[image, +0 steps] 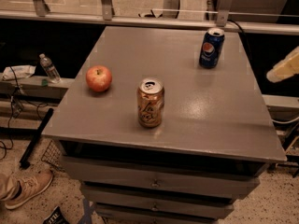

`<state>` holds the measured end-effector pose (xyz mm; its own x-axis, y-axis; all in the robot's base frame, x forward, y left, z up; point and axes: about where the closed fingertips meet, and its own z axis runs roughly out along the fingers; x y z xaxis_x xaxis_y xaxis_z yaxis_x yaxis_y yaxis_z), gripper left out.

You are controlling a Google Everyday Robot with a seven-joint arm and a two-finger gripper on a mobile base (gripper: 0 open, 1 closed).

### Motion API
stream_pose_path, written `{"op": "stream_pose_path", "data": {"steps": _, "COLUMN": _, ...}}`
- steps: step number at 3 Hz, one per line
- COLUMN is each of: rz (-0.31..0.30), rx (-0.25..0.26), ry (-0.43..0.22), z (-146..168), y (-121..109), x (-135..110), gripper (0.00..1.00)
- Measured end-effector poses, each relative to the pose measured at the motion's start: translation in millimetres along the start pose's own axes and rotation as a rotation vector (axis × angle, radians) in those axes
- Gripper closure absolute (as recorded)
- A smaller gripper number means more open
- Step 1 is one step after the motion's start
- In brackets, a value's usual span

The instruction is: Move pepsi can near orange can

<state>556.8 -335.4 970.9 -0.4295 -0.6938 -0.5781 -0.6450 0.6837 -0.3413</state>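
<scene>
Only a pale tip of the gripper (283,68) shows, at the view's right edge beside the table (224,120) — spread or closed, I cannot tell. The pepsi can (211,48) stands upright just left of it; the orange can (150,102) farther left and nearer the front — an apple (98,78) beyond that.

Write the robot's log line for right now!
pepsi can far right | orange can front centre | gripper at right edge

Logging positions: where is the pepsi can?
In camera view, pepsi can stands on the table's far right corner, beyond the orange can; gripper hovers off the right edge.
</scene>
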Motion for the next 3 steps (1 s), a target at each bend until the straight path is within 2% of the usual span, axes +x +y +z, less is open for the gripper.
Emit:
{"op": "stream_pose_path", "data": {"steps": 1, "rz": 0.000, "rx": 0.027, "ry": -0.024, "z": 6, "y": -8, "x": -6, "gripper": 0.00}}
{"op": "stream_pose_path", "data": {"steps": 2, "rz": 0.001, "rx": 0.026, "ry": -0.024, "z": 6, "y": -8, "x": -6, "gripper": 0.00}}
{"op": "stream_pose_path", "data": {"steps": 3, "rz": 0.036, "rx": 0.029, "ry": -0.043, "z": 18, "y": -12, "x": -13, "gripper": 0.00}}
